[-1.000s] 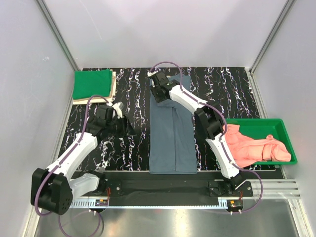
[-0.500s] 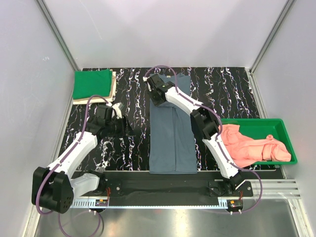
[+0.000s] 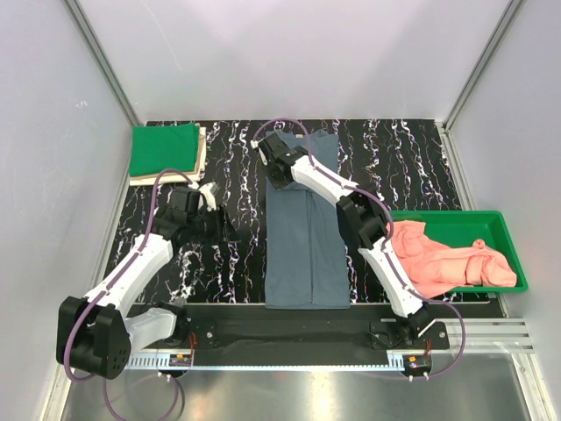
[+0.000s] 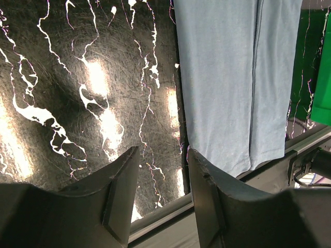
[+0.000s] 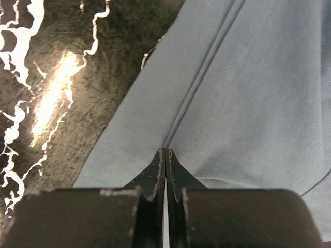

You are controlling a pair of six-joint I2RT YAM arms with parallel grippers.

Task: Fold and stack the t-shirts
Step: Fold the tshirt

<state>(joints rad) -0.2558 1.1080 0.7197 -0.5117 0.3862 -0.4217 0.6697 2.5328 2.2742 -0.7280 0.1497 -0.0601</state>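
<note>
A blue-grey t-shirt (image 3: pixel 305 237), folded into a long strip, lies down the middle of the black marbled table. My right gripper (image 3: pixel 275 168) is at its far left corner. In the right wrist view the right gripper (image 5: pixel 166 151) has its jaws pressed together at a crease of the t-shirt (image 5: pixel 248 93), pinching the cloth. My left gripper (image 3: pixel 217 230) hovers left of the shirt, open and empty. In the left wrist view the left gripper (image 4: pixel 163 152) frames bare table, with the t-shirt (image 4: pixel 222 77) to its right. A folded green t-shirt (image 3: pixel 164 147) tops a stack at the far left.
A green tray (image 3: pixel 491 217) at the right edge holds a crumpled pink t-shirt (image 3: pixel 447 263). A beige folded cloth (image 3: pixel 201 153) lies under the green one. Grey walls close in the table on three sides. The arm bases sit on a rail (image 3: pixel 289 333) at the near edge.
My right gripper has moved a little left along the shirt's far end and has closed. The left arm has barely moved.
</note>
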